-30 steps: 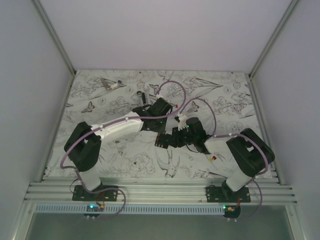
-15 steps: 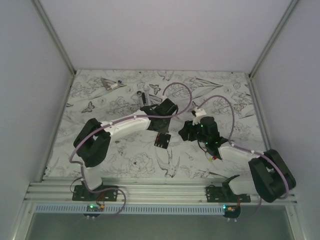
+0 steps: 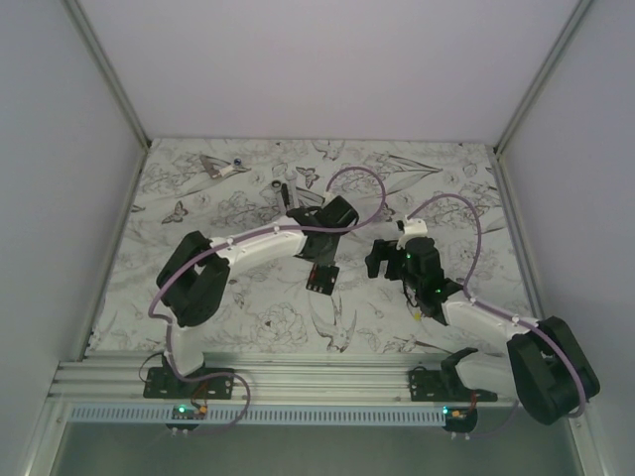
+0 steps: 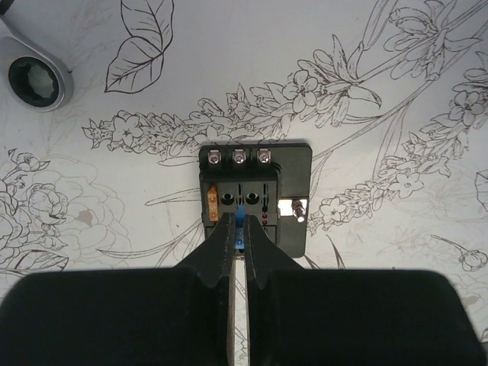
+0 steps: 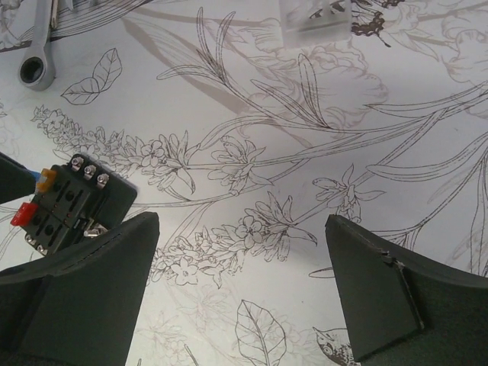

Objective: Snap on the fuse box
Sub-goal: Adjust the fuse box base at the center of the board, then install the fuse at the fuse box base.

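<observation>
Just at closed left gripper (image 4: pixel 238 229), fuse box (image 4: pixel 259 187) (right gripper (image 5: pixel 242 221) spread, beside)

We believe this is a robot test cell in a laboratory or workshop, not a home. Plain pale panels (image 3: pixel 327 59) close the space on three sides, and aluminium profiles (image 3: pixel 104 69) hold them at the corners. The left arm (image 3: pixel 248 246) and the right arm (image 3: pixel 486 319) are bolted to a slotted rail (image 3: pixel 317 382) at the near edge. On the flower-printed cloth (image 3: pixel 446 188) lie a ring spanner (image 4: pixel 59 85) and a black fuse box (image 4: pixel 255 179).
</observation>
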Motion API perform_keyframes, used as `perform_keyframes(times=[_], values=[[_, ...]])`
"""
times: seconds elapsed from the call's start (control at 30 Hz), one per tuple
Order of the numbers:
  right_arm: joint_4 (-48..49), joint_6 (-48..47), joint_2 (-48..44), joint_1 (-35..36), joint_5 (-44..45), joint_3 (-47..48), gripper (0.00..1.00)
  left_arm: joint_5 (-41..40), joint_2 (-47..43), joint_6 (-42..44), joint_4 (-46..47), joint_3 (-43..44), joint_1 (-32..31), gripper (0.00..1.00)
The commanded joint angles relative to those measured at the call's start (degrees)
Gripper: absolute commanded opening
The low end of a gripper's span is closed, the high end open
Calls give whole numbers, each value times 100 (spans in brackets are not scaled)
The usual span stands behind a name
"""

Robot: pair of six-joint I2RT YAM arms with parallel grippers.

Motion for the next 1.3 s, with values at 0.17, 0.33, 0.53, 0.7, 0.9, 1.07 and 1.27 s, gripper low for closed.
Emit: perform_keyframes(times=[0.17,0.33,0.53,0.7,0.9,1.07,1.27], values=[[32,89,-80,-39,275,-36,100,-94,340,76,-407,224,-35,0],[23,83,-79,-39,272,-29,100,-67,449,56,-426,279,-35,0],[23,78,-78,-43,247,-26,100,-51,513,67,-421,333,-35,0],[32,74,-78,-43,194,-26,100,-88,576,23,-427,307,-35,0],[40,63,-73,-43,159,-26,100,-165,638,70,-416,302,-35,0],[51,65,-63,-40,125,-26,100,-168,657,88,-397,261,-43,0],[74,63,-44,-39,57,-26,100,-186,587,91,-243,128,-74,0]])
